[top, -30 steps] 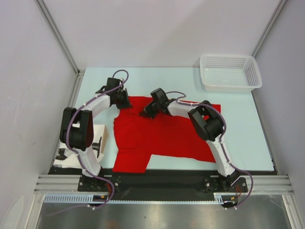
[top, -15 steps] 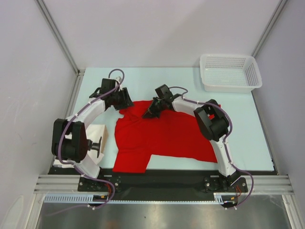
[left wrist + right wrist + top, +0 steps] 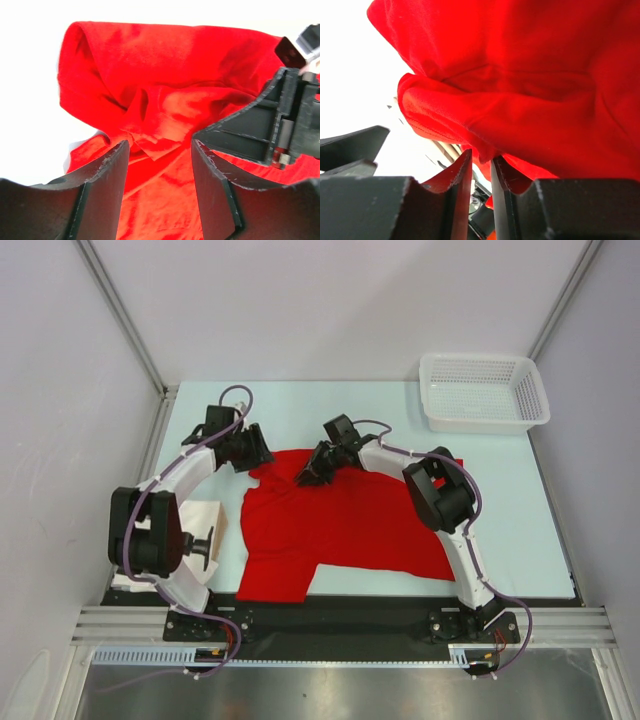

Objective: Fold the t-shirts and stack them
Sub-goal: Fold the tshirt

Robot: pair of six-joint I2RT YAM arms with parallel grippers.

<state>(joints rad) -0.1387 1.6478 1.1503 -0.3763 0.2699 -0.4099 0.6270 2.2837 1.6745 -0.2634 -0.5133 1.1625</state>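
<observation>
Left claw (image 3: 262, 452) opened; t-shirt (image 3: 345, 525) lies lengthwise left-right

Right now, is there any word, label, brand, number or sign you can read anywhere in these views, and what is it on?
No text can be read in any view.
The plain bright red cloth t-shirt shows no print or tag.
The white plastic mesh basket shows no label.

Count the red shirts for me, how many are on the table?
1. The red t-shirt lies spread out across the middle of the table, partly rumpled at its far edge. Another could be hidden underneath it; I cannot tell.
</observation>
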